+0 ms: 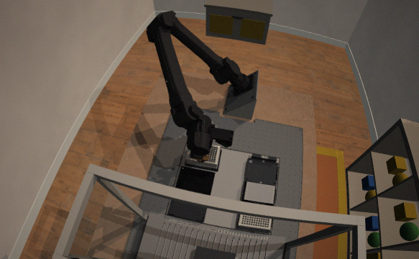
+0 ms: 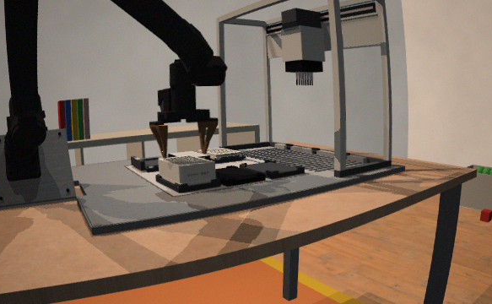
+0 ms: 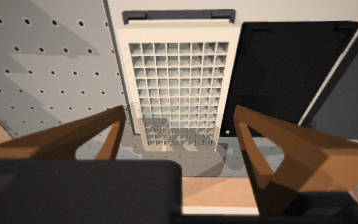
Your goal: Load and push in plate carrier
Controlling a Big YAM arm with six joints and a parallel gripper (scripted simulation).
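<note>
A wooden table [image 2: 355, 198] holds a grey board [image 2: 115, 203] in a room with a wood floor [image 1: 295, 68]. The gripper [image 2: 183, 136] is wide open and holds nothing, hanging above a white block [image 2: 186, 169].

The top view looks steeply down from high above the table's far edge. The exterior view sits low just off a near corner, looking across the tabletop. The wrist view points straight down, close. All three share the deep-well block [image 1: 212, 155] [image 2: 187, 169] [image 3: 179, 95].
</note>
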